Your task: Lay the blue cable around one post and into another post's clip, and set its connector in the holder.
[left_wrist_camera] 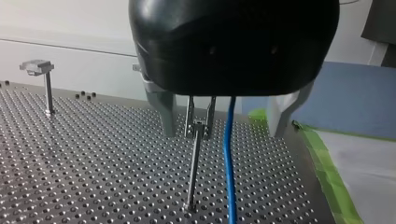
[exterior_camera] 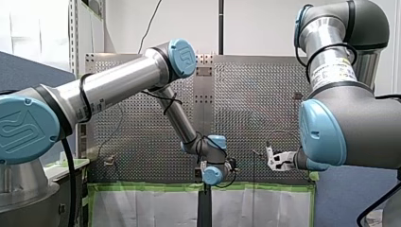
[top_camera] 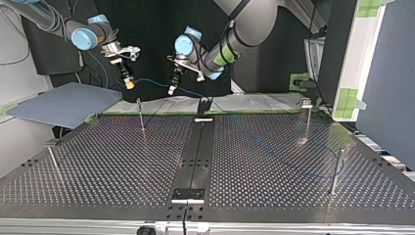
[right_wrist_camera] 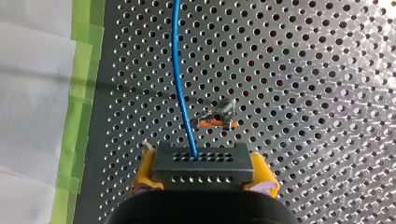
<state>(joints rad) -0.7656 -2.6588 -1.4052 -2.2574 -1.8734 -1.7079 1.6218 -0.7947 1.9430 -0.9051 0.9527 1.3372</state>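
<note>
My right gripper point(right_wrist_camera: 204, 176) has its yellow pads shut on the dark grey connector point(right_wrist_camera: 203, 161). The blue cable point(right_wrist_camera: 180, 70) runs ahead from it, over a post top with an orange clip point(right_wrist_camera: 217, 120). In the left wrist view the blue cable point(left_wrist_camera: 229, 158) hangs between the wide-apart metal fingers point(left_wrist_camera: 164, 112) of my left gripper point(left_wrist_camera: 223, 133), touching neither. A thin clip-topped post point(left_wrist_camera: 196, 158) stands just ahead of them. In the top view my right gripper point(top_camera: 128, 81) and my left gripper point(top_camera: 173, 85) hover side by side over the table's far edge, with the cable point(top_camera: 151, 82) slung between them.
More posts stand on the perforated table point(top_camera: 254, 161): one below the grippers point(top_camera: 141, 116), one at the top view's left point(top_camera: 53, 160), two at its right point(top_camera: 307, 120) point(top_camera: 336, 171). A black holder point(top_camera: 204, 107) and a bracket point(top_camera: 187, 195) sit on the centre strip. Green tape point(right_wrist_camera: 77, 116) edges the table.
</note>
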